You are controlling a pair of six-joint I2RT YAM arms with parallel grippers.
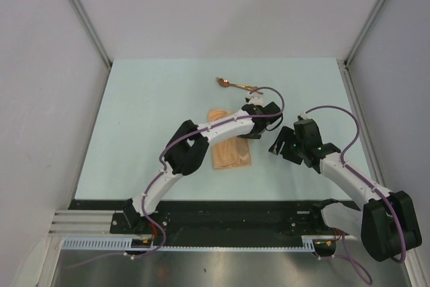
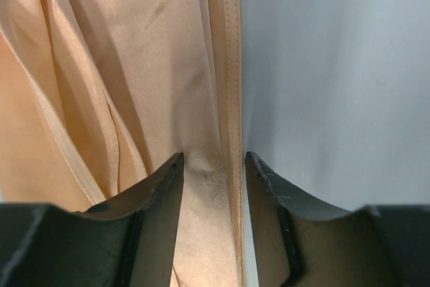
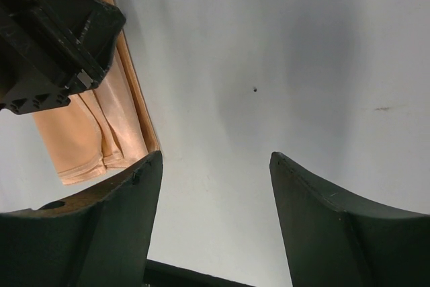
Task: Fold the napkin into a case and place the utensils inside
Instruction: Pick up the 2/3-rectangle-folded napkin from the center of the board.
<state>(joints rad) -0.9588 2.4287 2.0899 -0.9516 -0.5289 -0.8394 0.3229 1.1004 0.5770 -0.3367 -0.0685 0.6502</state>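
On the pale blue-green table (image 1: pixel 154 112), the left arm is seen stretched from its base at the near left edge, diagonally toward the middle. A soft, plain peach-orange cloth napkin (image 1: pixel 228 156) is laid near the centre of the table, folded into a narrow upright oblong, with loose layers and a stitched hem shown along its right edge in the left wrist view (image 2: pixel 154 65). The left gripper (image 1: pixel 250 132) is lowered over the far right part of this napkin. Its two black fingers (image 2: pixel 161 189) are held apart, astride the hemmed edge, so that a strip of cloth lies between them (image 2: pixel 213 159). Whether the cloth is pressed by them cannot be told.

Beyond the napkin, toward the far side and clear of it, the thin shiny copper-gold metal utensils (image 1: pixel 235 85) are laid together on the table. The single pieces cannot be made out.

Just to the right of the napkin, the right gripper (image 1: pixel 281 152) is held over bare table, its jaws spread wide with nothing between them (image 3: pixel 216 156). The napkin's near right corner (image 3: pixel 80 139) is seen just beside its left finger.
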